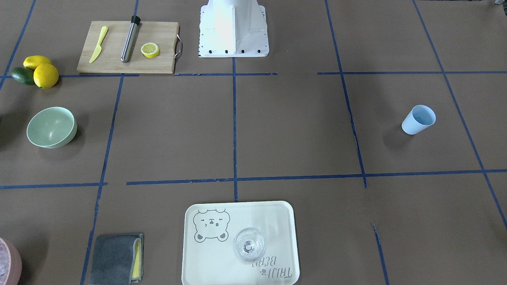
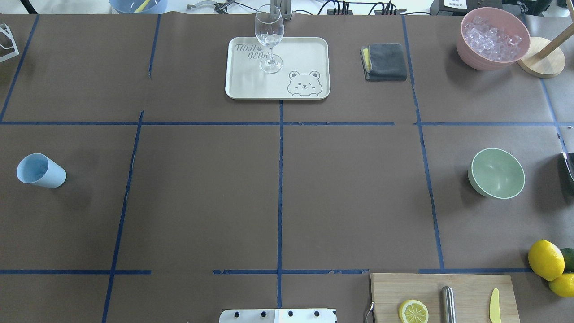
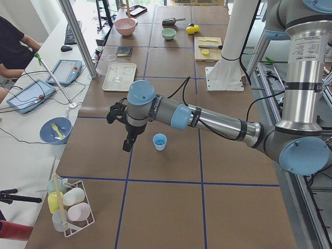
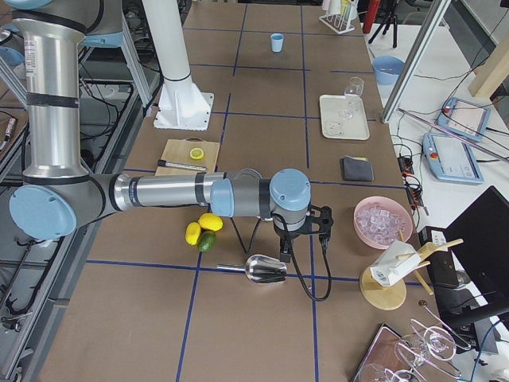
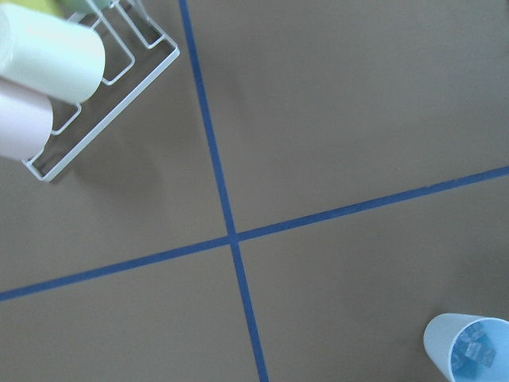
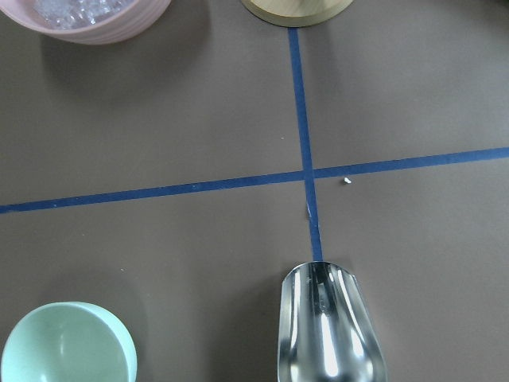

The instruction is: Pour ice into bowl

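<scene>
The ice (image 5: 474,355) is a few small clear cubes inside the upright light blue cup (image 2: 40,170), which also shows in the front view (image 1: 418,119) and the left side view (image 3: 160,141). The mint-green bowl (image 2: 496,172) stands empty on the table's other side; it also shows in the front view (image 1: 51,126) and the right wrist view (image 6: 67,346). My left gripper (image 3: 126,144) hangs beside the cup, apart from it. My right gripper (image 4: 285,251) hovers above a metal scoop (image 6: 330,326) near the bowl. Both grippers are wide open.
A pink container (image 2: 493,38) full of ice sits at the far right by a wooden stand (image 2: 540,63). A tray (image 2: 309,54) holds a clear wine glass (image 2: 269,36). Also here: grey cloth (image 2: 384,61), cutting board (image 2: 466,287), lemons (image 2: 545,259), wire cup rack (image 5: 87,87).
</scene>
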Available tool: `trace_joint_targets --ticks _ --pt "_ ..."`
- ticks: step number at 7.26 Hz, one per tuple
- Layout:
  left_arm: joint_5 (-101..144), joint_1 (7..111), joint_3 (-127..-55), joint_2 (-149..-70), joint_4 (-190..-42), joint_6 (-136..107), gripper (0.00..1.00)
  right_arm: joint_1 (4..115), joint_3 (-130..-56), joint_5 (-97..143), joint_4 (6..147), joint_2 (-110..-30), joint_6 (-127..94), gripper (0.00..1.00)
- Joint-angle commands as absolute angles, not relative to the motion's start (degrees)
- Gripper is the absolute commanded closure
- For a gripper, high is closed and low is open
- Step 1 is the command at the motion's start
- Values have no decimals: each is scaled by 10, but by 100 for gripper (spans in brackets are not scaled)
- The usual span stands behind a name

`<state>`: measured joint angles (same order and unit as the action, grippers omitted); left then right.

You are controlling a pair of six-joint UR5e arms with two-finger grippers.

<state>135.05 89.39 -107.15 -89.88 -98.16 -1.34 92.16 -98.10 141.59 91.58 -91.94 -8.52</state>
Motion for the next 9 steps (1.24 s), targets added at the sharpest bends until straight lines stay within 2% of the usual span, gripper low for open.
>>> trace_joint_targets --ticks 1,4,5,7,9 --pt "1334 848 -1096 -881 -1090 -103 0 869 -959 1427 849 -909 -133 0" --pt "1206 751 -1200 -810 -1155 -255 0 735 -947 1379 641 -909 -382 0" --pt "1161 719 -1209 -779 -1219 -304 0 683 -935 1327 569 -917 -448 0" --pt "1059 643 -1210 -766 -1252 -382 0 632 -907 1309 437 -934 -544 0" --pt "1050 638 -1213 -766 -1252 -383 0 614 -908 1311 403 -979 -544 0"
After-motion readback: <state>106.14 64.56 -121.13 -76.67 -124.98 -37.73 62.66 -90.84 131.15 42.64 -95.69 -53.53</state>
